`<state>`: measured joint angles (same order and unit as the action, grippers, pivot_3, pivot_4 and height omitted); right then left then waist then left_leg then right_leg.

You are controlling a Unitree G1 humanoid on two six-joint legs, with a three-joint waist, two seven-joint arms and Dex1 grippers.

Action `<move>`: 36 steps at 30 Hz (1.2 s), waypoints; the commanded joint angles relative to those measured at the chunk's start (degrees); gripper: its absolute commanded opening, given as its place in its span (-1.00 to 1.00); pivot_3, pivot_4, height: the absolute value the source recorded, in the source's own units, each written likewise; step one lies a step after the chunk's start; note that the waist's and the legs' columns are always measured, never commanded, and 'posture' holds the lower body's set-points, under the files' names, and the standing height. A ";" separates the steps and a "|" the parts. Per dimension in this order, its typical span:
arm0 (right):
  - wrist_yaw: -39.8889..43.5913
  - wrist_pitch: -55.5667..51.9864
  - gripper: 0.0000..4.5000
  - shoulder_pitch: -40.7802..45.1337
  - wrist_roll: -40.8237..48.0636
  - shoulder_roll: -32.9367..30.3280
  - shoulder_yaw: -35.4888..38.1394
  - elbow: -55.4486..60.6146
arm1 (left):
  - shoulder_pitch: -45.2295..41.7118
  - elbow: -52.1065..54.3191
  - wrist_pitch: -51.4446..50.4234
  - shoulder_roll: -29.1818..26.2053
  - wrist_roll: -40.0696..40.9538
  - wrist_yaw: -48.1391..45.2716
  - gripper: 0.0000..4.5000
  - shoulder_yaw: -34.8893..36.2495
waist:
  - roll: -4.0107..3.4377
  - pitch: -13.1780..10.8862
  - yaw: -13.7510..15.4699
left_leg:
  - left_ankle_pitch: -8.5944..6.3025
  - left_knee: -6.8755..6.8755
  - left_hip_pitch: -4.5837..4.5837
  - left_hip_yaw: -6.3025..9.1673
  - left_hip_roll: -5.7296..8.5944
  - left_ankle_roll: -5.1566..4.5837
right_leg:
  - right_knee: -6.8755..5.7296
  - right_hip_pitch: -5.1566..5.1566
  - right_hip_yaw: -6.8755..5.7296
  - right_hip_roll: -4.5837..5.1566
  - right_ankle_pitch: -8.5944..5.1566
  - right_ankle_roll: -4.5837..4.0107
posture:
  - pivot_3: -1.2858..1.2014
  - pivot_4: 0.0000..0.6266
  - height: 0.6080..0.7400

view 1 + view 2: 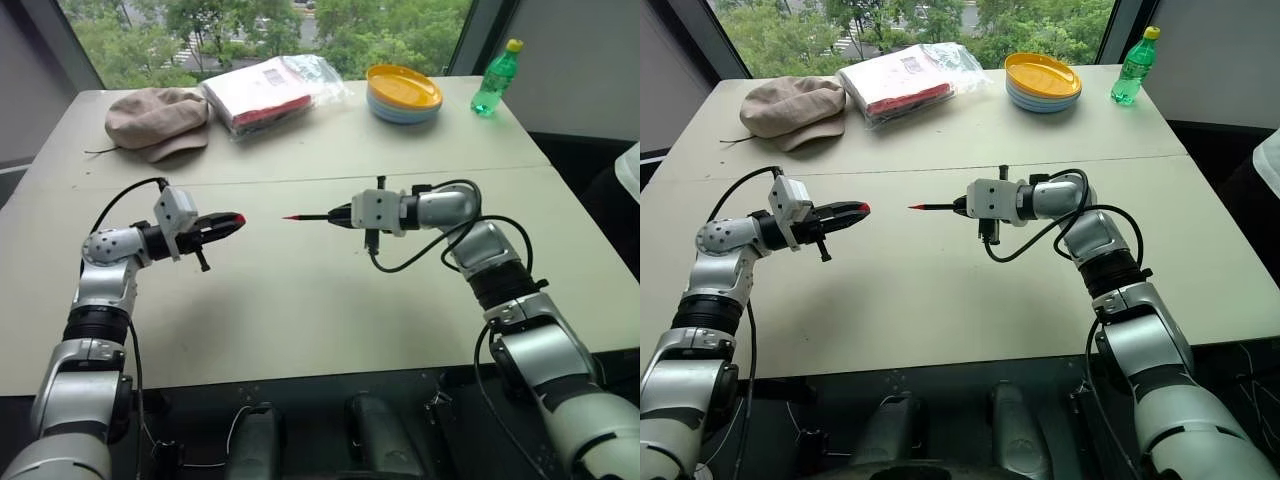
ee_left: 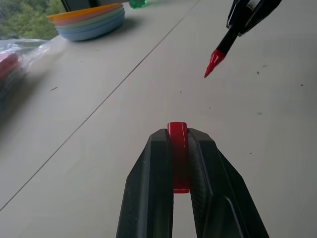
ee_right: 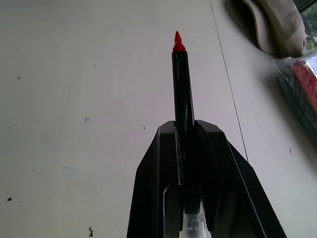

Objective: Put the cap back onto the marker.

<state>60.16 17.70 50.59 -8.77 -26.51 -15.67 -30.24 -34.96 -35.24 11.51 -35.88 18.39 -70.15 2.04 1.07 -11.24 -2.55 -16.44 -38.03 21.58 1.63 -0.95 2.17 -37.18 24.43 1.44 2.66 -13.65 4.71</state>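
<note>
**Cap and Marker Held Apart Above the Table**

One cap (image 2: 178, 148) is present. It is bright red and sits clamped between the two black fingers of the left gripper (image 1: 228, 222), with its end showing just past the fingertips. One marker (image 1: 318, 215) is present. It is thin and dark, and the right gripper (image 1: 340, 214) is clenched on its rear part, so that the front part and the red tip project beyond the fingers.

The long axis of the marker runs nearly level, across the scene from the robot's right to its left. The red tip points toward the left gripper and the cap. The cap faces back toward the tip along roughly the same line. A clear gap separates tip and cap; they do not touch. Both are held in the air above the table (image 1: 300, 320), over its near half.

Two grippers are in view, one on each arm, facing each other across the gap.

On the far part of the table lie one beige cap-style hat (image 1: 155, 120), one clear plastic bag (image 1: 270, 90) with red and white contents, one stack of plates (image 1: 403, 93) with a yellow one on top, and one green bottle (image 1: 496, 78) standing upright with a yellow lid. These four items are well apart from the grippers.
</note>
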 commanded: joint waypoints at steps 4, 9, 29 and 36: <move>2.00 -0.97 -0.99 0.21 1.74 -0.56 0.04 5.07 | 0.16 5.08 -3.06 -0.39 1.23 -1.86 -1.00 0.99 | 0.00 0.00 0.08 | 0.00 0.00 0.00 0.01 0.00 0.00 | -0.01 0.01 0.00 0.00 0.00 0.00 | 0.03 -0.52 1.00; 4.46 -2.60 -0.99 -0.34 2.70 -0.90 -0.19 7.27 | -0.11 5.96 -2.30 0.37 0.40 -2.40 -1.00 0.45 | 0.00 0.00 0.11 | 0.00 0.00 0.01 0.00 0.00 0.00 | -0.01 0.01 0.00 0.01 0.00 0.00 | 0.03 -0.52 1.00; 5.64 -5.51 -0.99 -1.10 3.60 -0.61 -0.94 11.14 | -0.27 7.38 -0.67 1.86 -1.86 -5.84 -1.00 -2.27 | 0.00 0.00 0.11 | 0.00 -0.01 0.01 0.00 0.00 0.00 | 0.00 0.01 0.00 0.00 0.00 0.00 | 0.03 -0.52 1.00; 6.47 -5.96 -0.99 -1.28 3.66 -0.82 -1.60 11.47 | -0.30 6.83 -0.20 1.76 -2.33 -5.28 -1.00 -2.08 | 0.00 0.00 0.13 | 0.00 -0.01 0.01 0.00 0.00 0.00 | 0.00 0.01 0.00 0.00 0.00 0.00 | 0.03 -0.52 1.00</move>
<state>66.43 11.57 49.09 -6.23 -27.05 -17.54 -21.43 -34.39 -29.08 10.53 -33.64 15.74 -75.72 -0.91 1.07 -11.24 -2.43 -16.44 -38.03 21.59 1.63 -0.94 2.17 -37.18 24.44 1.44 2.67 -13.66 4.71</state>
